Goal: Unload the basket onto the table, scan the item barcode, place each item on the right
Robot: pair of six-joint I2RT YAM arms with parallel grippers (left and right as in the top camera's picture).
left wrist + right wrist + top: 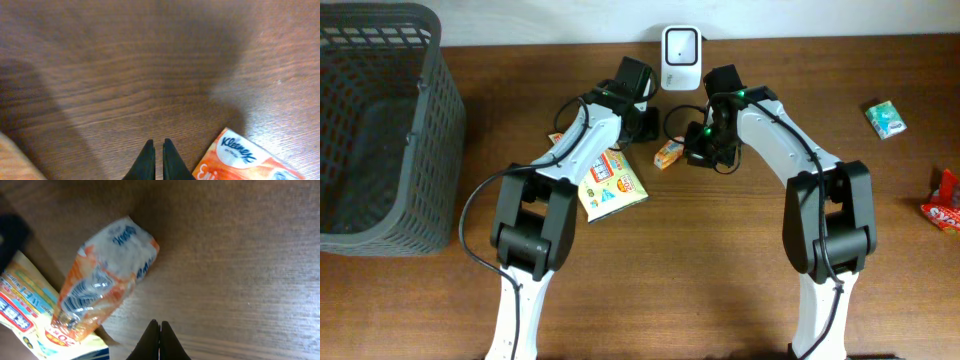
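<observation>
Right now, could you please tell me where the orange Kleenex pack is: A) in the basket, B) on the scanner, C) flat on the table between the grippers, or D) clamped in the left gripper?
C: the Kleenex pack lies on the table between the left gripper and right gripper, both shut and holding nothing.

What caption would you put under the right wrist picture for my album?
Shut right gripper near an orange-and-white plastic tissue pack on the brown wooden table.
</observation>
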